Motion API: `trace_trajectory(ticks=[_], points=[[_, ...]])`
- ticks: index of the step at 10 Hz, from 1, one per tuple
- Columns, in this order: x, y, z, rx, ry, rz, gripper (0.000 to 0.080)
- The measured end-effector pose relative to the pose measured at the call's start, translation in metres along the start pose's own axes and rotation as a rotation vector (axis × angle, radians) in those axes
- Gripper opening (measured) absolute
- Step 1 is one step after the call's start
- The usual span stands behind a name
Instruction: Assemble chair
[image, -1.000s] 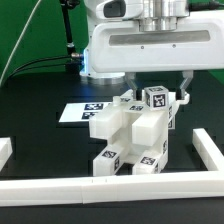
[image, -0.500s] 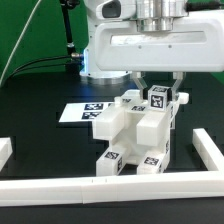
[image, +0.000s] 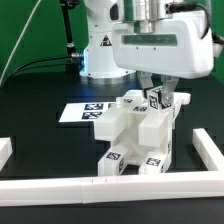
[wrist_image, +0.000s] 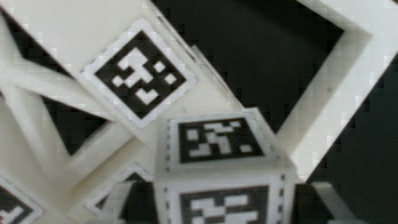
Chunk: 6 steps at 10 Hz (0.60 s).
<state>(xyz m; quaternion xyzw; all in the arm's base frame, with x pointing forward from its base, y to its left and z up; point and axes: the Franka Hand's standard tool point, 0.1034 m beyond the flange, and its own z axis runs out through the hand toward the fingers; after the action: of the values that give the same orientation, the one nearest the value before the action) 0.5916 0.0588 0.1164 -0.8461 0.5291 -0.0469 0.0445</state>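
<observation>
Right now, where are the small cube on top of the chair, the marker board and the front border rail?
small cube (image: 157, 98), exterior view, on its tagged face
marker board (image: 72, 113), exterior view, on its flat top
front border rail (image: 50, 187), exterior view, on its top face

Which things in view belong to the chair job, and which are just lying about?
Job: part-built chair; small cube on top of it, pinched by the gripper.
Lying about: marker board; border rail; black table.
</observation>
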Motion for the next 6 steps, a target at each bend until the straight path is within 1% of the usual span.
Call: trace_trajectory(ticks=[1,2,4,6], points=[[0.002,0.001,0.000,0.006,-0.009,0.105,0.0287],[0.005,0.002,0.001,0.006,-0.009,0.135,0.0287],[0.009,0.005,0.000,-0.007,-0.024,0.290,0.0287],[0.014,0.008,0.001,-0.009,-0.025,0.335,0.0287]])
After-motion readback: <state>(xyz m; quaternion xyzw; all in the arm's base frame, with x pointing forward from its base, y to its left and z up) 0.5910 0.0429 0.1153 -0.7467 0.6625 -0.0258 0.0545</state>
